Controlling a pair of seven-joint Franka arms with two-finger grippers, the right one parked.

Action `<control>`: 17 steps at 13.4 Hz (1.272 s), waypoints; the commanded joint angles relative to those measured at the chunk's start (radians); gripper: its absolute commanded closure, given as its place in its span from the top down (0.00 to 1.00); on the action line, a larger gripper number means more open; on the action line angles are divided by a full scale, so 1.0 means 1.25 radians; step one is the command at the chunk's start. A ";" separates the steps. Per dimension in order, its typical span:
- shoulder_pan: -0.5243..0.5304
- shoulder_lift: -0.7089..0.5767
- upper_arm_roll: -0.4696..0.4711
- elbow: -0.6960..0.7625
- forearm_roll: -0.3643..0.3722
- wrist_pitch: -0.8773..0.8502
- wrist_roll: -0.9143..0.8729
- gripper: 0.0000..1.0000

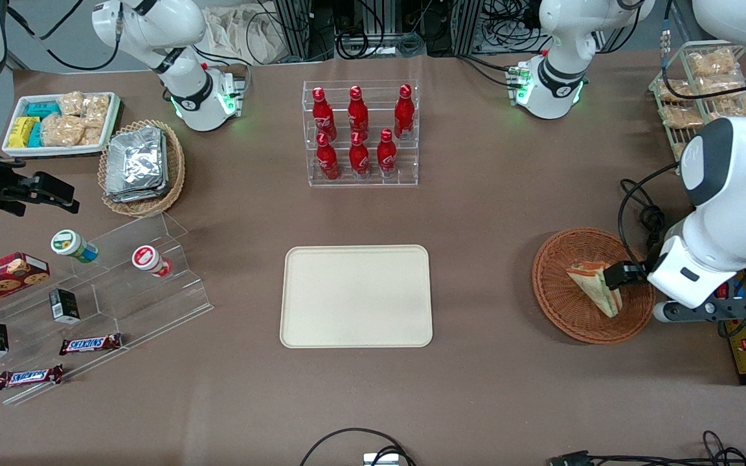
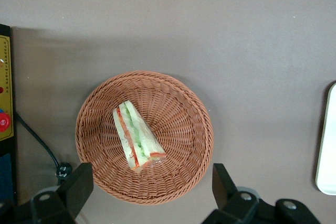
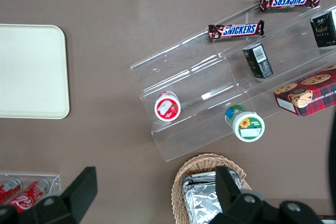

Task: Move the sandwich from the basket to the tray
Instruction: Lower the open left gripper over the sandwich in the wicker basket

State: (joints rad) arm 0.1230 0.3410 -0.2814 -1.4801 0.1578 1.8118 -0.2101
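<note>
The cream tray [image 1: 356, 296] sits bare mid-table, nothing on it yet, so the delivery half of the job is all ahead. Well apart from it, toward the working arm's end, the reddish-brown wicker basket [image 2: 144, 137] holds the sandwich [image 2: 137, 135], a wedge lying on its side with the green, red and white filling showing. The left gripper [image 2: 152, 190] hangs above the basket with its 2 fingers spread wide, straddling the sandwich from above and touching nothing (as far as I can see). I'd say 0 steps are finished: descent, pinch, lift, carry and release remain.
</note>
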 commanded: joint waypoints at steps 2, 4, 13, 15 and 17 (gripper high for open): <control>0.001 0.014 -0.001 0.028 -0.005 -0.017 -0.032 1.00; 0.000 0.018 0.001 0.029 0.006 -0.022 -0.037 1.00; 0.021 0.050 0.018 -0.102 -0.003 0.022 -0.446 1.00; 0.044 0.056 0.020 -0.169 -0.006 0.111 -0.531 1.00; 0.062 0.056 0.021 -0.259 0.005 0.225 -0.562 1.00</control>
State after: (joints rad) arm 0.1670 0.4266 -0.2491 -1.7016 0.1594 1.9895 -0.8628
